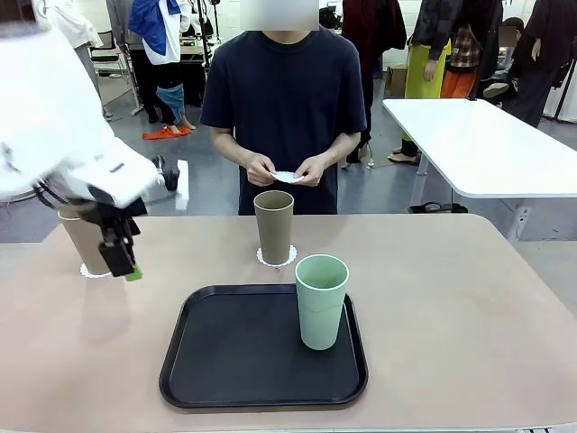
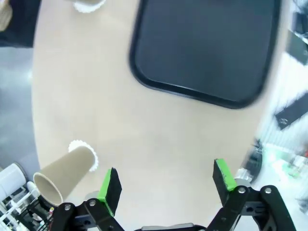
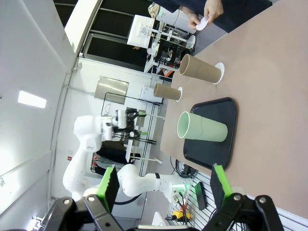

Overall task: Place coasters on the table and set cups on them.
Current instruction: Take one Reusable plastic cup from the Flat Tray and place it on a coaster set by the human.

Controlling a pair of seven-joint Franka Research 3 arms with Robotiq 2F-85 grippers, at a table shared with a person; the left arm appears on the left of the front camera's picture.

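Front view: two tan-brown tapered tumblers sit on lacy white paper doilies on the beige table, while the pale mint green tumbler waits on the black tray, probably because the person's hands hold its doily (left gripper and right gripper both wide open, empty).

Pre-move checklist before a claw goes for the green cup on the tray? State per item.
1. Left claw open and empty: ok.
2. Right claw open and empty: ok.
3. Green cup upright on the black tray, nothing against it: ok.
4. Third coaster laid on the table: not ok, it is in the person's hands.
5. Tan cups on coasters: left tan cup on left coaster, middle tan cup on middle coaster: ok.
6. Left tan cup outside the left claw's fingers: ok, it stands beside them.
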